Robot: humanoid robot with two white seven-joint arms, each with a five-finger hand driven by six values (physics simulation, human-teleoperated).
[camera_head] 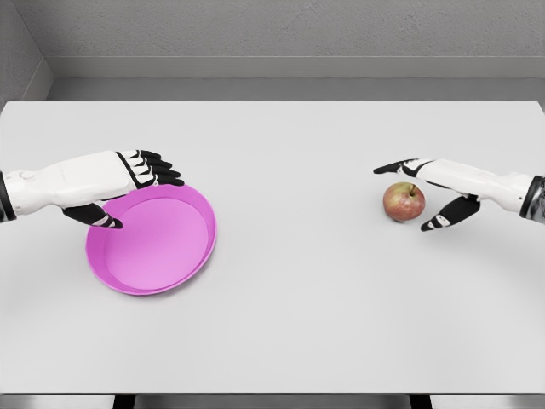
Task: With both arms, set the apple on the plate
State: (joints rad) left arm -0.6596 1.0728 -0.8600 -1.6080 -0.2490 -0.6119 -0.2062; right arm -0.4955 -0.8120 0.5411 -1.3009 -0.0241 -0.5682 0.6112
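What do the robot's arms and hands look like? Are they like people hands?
A bit like them! Both arms are smooth white shells with a dark band near the picture edge. The left hand and right hand each have a white back and slim jointed fingers, black with small white patches near the tips. No cables, sleeves or markings show.

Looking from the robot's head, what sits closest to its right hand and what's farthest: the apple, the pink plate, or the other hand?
From the right hand:
1. Apple, just beside it, between the spread thumb and fingers.
2. Pink plate, across the table on the left side.
3. Left hand, over the plate's far-left rim, slightly farther than the plate's near edge.
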